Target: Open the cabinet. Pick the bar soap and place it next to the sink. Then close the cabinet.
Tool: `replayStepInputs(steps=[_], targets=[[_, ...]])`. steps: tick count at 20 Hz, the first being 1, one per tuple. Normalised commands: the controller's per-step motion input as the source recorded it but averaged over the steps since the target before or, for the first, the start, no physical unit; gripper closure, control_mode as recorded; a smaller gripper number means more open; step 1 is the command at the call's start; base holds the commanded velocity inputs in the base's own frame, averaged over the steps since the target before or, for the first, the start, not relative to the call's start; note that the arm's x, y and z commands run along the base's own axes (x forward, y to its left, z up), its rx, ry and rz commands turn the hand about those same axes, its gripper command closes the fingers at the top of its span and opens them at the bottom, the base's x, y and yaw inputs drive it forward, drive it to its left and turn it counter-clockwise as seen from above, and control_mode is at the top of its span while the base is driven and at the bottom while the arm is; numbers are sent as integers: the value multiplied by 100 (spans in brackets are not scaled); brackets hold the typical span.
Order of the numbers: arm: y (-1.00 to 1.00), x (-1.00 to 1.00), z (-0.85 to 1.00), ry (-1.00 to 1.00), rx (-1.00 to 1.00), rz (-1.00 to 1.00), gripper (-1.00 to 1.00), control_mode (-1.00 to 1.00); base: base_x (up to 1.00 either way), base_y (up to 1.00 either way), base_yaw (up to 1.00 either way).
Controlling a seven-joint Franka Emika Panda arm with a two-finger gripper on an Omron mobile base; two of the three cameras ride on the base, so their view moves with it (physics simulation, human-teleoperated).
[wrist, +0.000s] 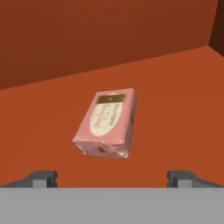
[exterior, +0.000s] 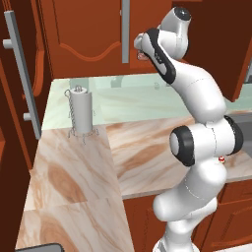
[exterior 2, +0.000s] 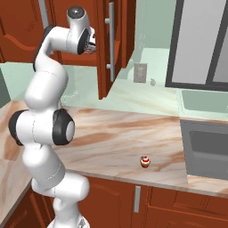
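Note:
The bar soap, a pink wrapped block with a pale label, lies flat on the reddish-brown shelf floor inside the cabinet. My gripper is open just in front of it, one dark fingertip to each side and nothing between them. The arm reaches up with its hand at the cabinet's opening. One cabinet door stands swung out, its grey bar handle facing me; the neighbouring door is shut. The dark grey sink is set in the counter at the right.
A wire paper-towel holder stands in the counter's back corner. A small red-and-white cupcake-like item sits near the counter's front edge. A tall dark-brown unit with a large grey handle flanks the left. The swung-out door hangs over the counter.

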Motion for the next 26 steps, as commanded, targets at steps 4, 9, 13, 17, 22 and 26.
replayStepInputs(steps=[4, 9, 13, 17, 22, 26], targets=[[1, 17, -1, 0, 0, 0, -100, -100, 0, 0, 0], [1, 18, 0, 0, 0, 0, -100, -100, 0, 0, 0], [0, 23, 0, 0, 0, 0, -100, -100, 0, 0, 0], [0, 27, 0, 0, 0, 0, -100, -100, 0, 0, 0], [0, 12, 0, 0, 0, 0, -100, -100, 0, 0, 0], [0, 3, 0, 0, 0, 0, -100, -100, 0, 0, 0]])
